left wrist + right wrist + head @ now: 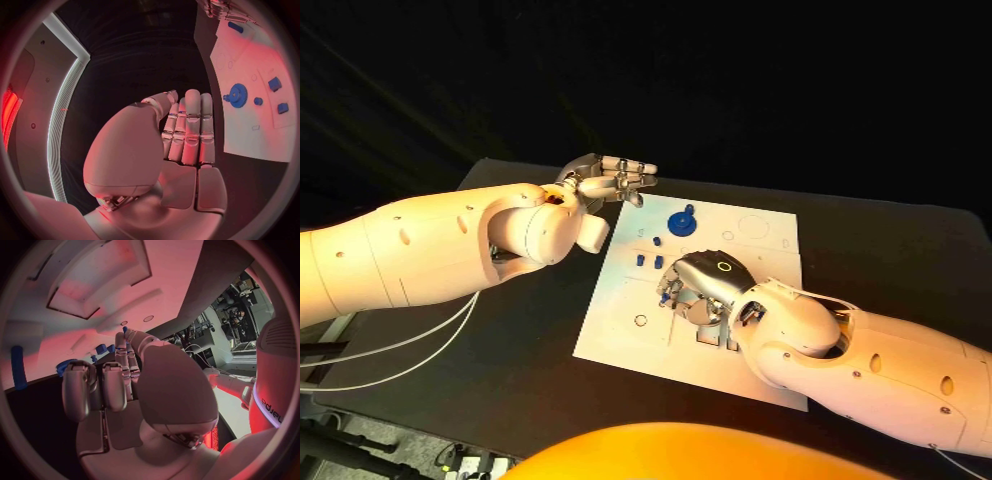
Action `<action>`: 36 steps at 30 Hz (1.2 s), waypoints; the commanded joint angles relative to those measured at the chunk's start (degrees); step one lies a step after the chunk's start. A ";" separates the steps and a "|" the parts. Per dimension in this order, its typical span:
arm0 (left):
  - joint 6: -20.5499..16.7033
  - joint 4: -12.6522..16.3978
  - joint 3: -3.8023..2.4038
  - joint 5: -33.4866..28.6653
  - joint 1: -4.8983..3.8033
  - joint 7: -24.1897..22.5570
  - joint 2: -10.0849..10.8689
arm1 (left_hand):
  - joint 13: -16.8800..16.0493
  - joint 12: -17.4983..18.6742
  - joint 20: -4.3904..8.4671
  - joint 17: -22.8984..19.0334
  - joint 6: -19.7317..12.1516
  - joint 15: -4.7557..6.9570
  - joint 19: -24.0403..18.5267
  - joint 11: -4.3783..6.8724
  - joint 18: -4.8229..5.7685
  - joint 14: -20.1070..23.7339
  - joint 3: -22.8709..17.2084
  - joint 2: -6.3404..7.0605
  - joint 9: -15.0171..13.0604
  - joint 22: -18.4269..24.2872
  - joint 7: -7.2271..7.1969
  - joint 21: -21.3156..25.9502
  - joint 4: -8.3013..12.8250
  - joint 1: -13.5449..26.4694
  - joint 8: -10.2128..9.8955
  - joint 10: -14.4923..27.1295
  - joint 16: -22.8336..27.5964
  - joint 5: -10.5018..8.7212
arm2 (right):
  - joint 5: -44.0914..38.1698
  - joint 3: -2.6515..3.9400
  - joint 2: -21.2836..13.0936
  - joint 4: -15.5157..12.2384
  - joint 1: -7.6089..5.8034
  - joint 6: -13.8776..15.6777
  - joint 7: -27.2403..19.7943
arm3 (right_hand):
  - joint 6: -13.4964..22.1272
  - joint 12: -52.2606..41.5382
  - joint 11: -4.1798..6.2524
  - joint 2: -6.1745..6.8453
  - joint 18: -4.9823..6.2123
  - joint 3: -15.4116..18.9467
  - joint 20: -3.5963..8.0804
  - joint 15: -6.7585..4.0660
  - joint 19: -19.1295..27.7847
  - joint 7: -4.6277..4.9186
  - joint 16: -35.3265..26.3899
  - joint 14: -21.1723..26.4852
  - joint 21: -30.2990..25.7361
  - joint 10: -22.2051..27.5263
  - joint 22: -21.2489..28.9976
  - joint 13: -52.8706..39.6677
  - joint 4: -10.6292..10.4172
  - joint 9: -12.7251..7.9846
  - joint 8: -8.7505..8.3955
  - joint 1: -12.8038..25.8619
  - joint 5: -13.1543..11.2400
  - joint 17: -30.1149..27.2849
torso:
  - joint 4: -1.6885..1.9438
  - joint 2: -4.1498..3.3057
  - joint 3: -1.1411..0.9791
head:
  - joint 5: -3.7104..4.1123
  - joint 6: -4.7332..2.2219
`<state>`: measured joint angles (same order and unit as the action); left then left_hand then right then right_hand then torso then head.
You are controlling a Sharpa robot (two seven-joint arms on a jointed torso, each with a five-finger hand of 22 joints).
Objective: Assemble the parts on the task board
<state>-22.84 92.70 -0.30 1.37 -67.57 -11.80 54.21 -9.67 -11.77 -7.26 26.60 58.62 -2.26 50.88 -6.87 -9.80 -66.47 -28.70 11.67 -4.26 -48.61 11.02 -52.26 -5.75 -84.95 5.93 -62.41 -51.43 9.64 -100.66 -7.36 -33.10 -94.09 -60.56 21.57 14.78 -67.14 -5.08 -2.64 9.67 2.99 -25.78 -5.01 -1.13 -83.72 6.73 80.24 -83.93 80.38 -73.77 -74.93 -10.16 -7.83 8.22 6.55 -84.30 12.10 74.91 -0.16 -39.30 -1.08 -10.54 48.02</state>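
Reaching over the task board (625,335), the right hand (704,283) hovers among small blue parts (648,260); it grasps one. Left hand (607,181) waits released. Lower squarely.

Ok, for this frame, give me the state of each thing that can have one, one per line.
left hand: fingers extended together, holding nothing, off the board's far left corner.
right hand: over the board, palm down; holding a small blue part.
blue gear: flat on the board.
task board: flat on the table.
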 commanded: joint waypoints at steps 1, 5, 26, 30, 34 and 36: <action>1.02 0.06 -0.03 -0.16 -0.06 -0.15 -0.16 | -0.08 -0.34 -0.27 -0.05 -0.35 0.04 -0.18 -0.03 -0.67 0.55 0.11 -0.62 0.08 -0.06 0.05 0.31 0.22 0.11 -0.01 0.31 0.26 0.12 | 0.12 -0.03 0.08 0.07 0.10 -1.08 -0.86 | -0.22 0.35 -0.15 -0.10 -0.78 -0.03 0.31 -0.34 -1.53 0.04 0.01 -3.29 -0.10 -0.42 -11.14 0.09 0.22 0.06 0.08 0.66 0.33 1.28 | 0.02 0.01 0.05 | -0.25 0.19; 1.09 0.03 -0.03 -0.15 -0.06 -0.13 -0.22 | -0.08 -0.34 -0.27 -0.05 -0.35 0.04 -0.18 -0.03 -0.67 0.55 0.11 -0.62 0.08 -0.06 0.05 0.31 0.22 0.11 -0.01 0.31 0.26 0.12 | 0.25 -0.05 0.12 0.15 0.12 -1.26 -0.93 | -0.22 0.35 -0.15 -0.10 -0.78 -0.03 0.32 -0.34 -1.53 0.04 0.01 -3.29 -0.11 -0.42 -11.14 0.10 0.22 0.06 0.08 0.67 0.33 1.27 | -0.04 0.00 0.07 | -0.33 0.26; 1.25 0.12 -0.03 -0.08 -0.06 0.00 -0.24 | -0.10 -0.47 -0.30 -0.10 -0.40 0.03 -0.22 -0.05 -0.68 0.57 0.17 -0.62 0.08 -0.05 0.06 0.36 0.22 0.19 0.03 0.42 0.28 0.09 | 0.27 -0.16 0.93 1.70 0.15 -3.18 -0.40 | -0.16 0.44 -0.17 -0.09 -0.73 -0.01 0.32 -0.32 -1.43 0.06 -0.04 -3.28 -0.31 -0.42 -11.07 0.12 0.26 0.07 0.02 0.89 0.42 1.19 | -0.02 0.01 0.03 | -0.43 0.54; 1.25 0.12 -0.03 -0.07 -0.06 0.02 -0.25 | -0.10 -0.47 -0.30 -0.10 -0.40 0.03 -0.22 -0.05 -0.68 0.57 0.17 -0.62 0.08 -0.05 0.06 0.36 0.22 0.19 0.03 0.42 0.28 0.09 | 0.26 -0.20 1.13 1.93 0.15 -3.76 -0.37 | -0.13 0.47 -0.19 -0.09 -0.72 0.00 0.31 -0.32 -1.39 0.08 -0.05 -3.27 -0.40 -0.41 -11.05 0.13 0.27 0.07 -0.01 0.98 0.44 1.17 | 0.00 0.02 0.04 | -0.43 0.59; 1.23 0.11 -0.03 -0.06 -0.07 0.02 -0.25 | -0.10 -0.47 -0.30 -0.10 -0.40 0.03 -0.22 -0.05 -0.68 0.57 0.17 -0.62 0.08 -0.05 0.06 0.36 0.22 0.19 0.03 0.42 0.28 0.09 | 0.25 -0.27 1.36 2.05 0.17 -4.11 -0.41 | -0.13 0.49 -0.19 -0.08 -0.72 0.01 0.31 -0.31 -1.39 0.08 -0.07 -3.27 -0.39 -0.41 -11.05 0.13 0.27 0.07 -0.01 1.01 0.44 1.15 | 0.01 0.02 0.04 | -0.43 0.64; 1.23 0.10 -0.03 -0.06 -0.07 0.03 -0.25 | -0.10 -0.47 -0.30 -0.10 -0.40 0.03 -0.22 -0.05 -0.68 0.57 0.17 -0.62 0.08 -0.05 0.06 0.36 0.22 0.19 0.03 0.42 0.28 0.09 | 0.25 -0.30 1.45 2.11 0.19 -4.25 -0.41 | -0.13 0.49 -0.19 -0.08 -0.72 0.01 0.31 -0.31 -1.39 0.08 -0.07 -3.27 -0.39 -0.41 -11.05 0.13 0.27 0.07 -0.01 1.01 0.44 1.15 | 0.01 0.02 0.04 | -0.43 0.64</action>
<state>-22.54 92.69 -0.29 1.39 -67.57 -11.61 54.06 -9.71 -12.17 -7.26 26.56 58.63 -2.07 50.88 -6.87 -9.79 -66.26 -28.70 11.45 -4.27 -48.60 11.01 -52.26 -5.75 -84.72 5.93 -62.42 -51.45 9.64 -100.10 -7.50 -31.74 -92.13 -60.51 19.25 14.38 -66.87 -4.85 -2.66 9.69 3.02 -25.78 -4.81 -1.13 -83.92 6.78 80.24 -83.93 80.31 -73.78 -74.90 -10.12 -7.84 8.23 6.27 -83.82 12.33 74.94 -0.16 -39.28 -1.03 -10.98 48.62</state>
